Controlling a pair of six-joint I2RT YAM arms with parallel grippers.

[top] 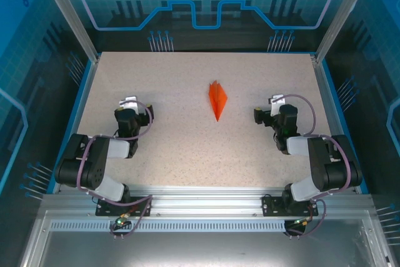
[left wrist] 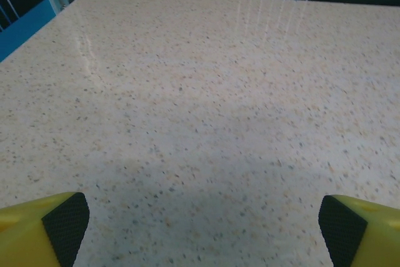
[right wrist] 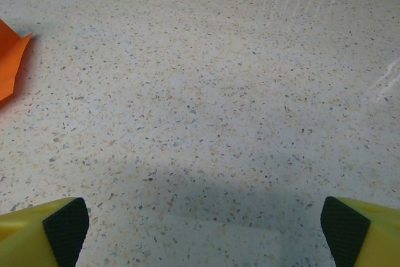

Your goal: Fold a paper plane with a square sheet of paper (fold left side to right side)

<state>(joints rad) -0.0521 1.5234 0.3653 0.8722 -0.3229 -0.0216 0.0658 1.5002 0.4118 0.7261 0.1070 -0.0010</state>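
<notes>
The orange-red paper plane (top: 217, 98) is a thin, pointed kite shape with a crease down its middle. It lies flat on the pale speckled table (top: 187, 148), near the middle. Its long sharp tip points toward the near edge, where the arms are bolted on.

The left fingers (top: 130, 103) are well to the left of the paper plane. The right fingers (top: 277, 102) are well to the right of it. Both are well apart from the paper plane.

In the left wrist view, the left fingers (left wrist: 65, 226) are yellow with black pads. They stand wide apart, with bare table between them, and they hold nothing.

In the right wrist view, the right fingers (right wrist: 62, 229) are also spread wide and hold nothing. A corner of the paper plane (right wrist: 9, 60) peeks in at the left edge, ahead of the fingers and off to their left.
</notes>
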